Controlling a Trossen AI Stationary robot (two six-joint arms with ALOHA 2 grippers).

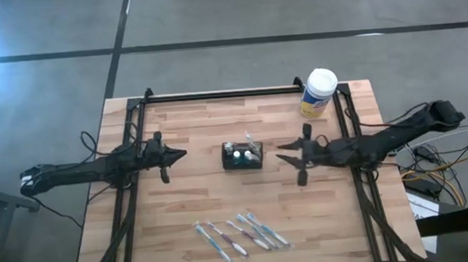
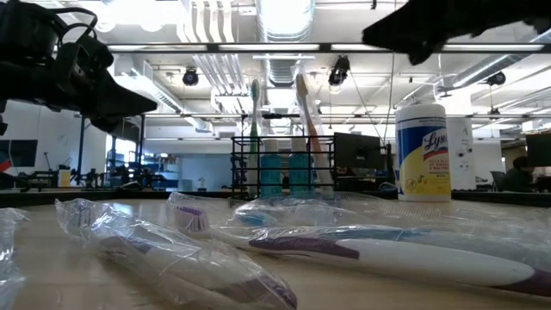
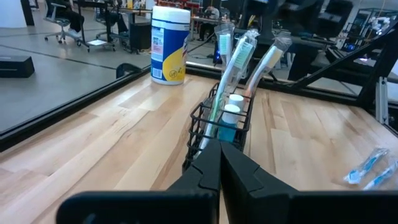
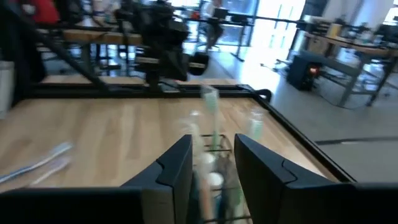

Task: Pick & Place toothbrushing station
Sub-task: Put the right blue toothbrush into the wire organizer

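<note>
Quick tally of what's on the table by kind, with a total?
Wire-mesh basket: 1
Small bottles in the basket: 2
Toothbrushes standing in the basket: 3
Wrapped toothbrushes lying on the table: 5
Wipes canister: 1
Total: 12

One basket (image 1: 242, 157) holds two small bottles (image 1: 238, 155) and three toothbrushes (image 3: 231, 62); four wrapped toothbrushes (image 1: 241, 234) lie nearer; one canister (image 1: 319, 93) stands far right.

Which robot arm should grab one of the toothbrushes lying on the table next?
Probably the right. Its gripper has its fingers open, while the left gripper has them shut. Both hover beside the basket, and the wrapped toothbrushes lie near the table's front edge, roughly equally far from each.
</note>
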